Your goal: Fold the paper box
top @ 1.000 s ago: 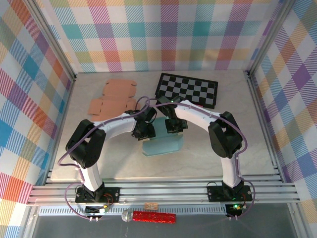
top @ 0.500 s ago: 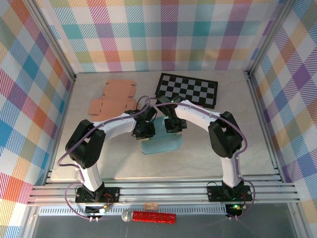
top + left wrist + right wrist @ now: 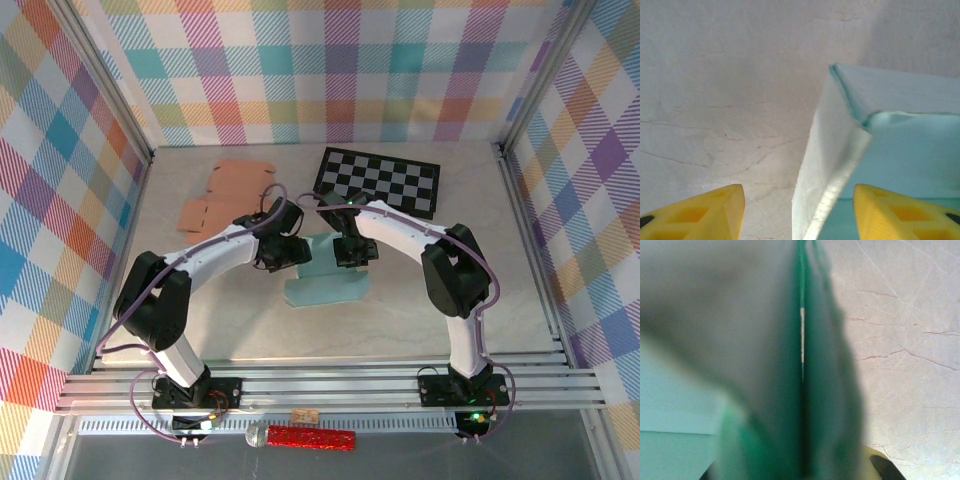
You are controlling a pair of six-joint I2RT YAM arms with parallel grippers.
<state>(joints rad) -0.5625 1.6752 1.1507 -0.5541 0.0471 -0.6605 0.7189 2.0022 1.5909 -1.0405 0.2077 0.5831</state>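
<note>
The pale teal paper box (image 3: 326, 286) lies partly folded in the middle of the table. My left gripper (image 3: 288, 251) is at its left rear corner. In the left wrist view that gripper (image 3: 799, 212) is open, and a raised white-edged wall of the box (image 3: 832, 165) stands between the yellow fingertips (image 3: 707, 212), touching neither. My right gripper (image 3: 351, 250) is at the box's rear edge. In the right wrist view it (image 3: 801, 471) is shut on a doubled, blurred green flap of the box (image 3: 812, 390).
A flat tan cardboard blank (image 3: 228, 196) lies at the back left and a black-and-white checkered mat (image 3: 378, 182) at the back right. Plaid walls close in three sides. A red glittery stick (image 3: 302, 437) lies below the front rail.
My left gripper opened wider and rose, and the left arm shifted left. The right gripper stayed shut on its flap.
</note>
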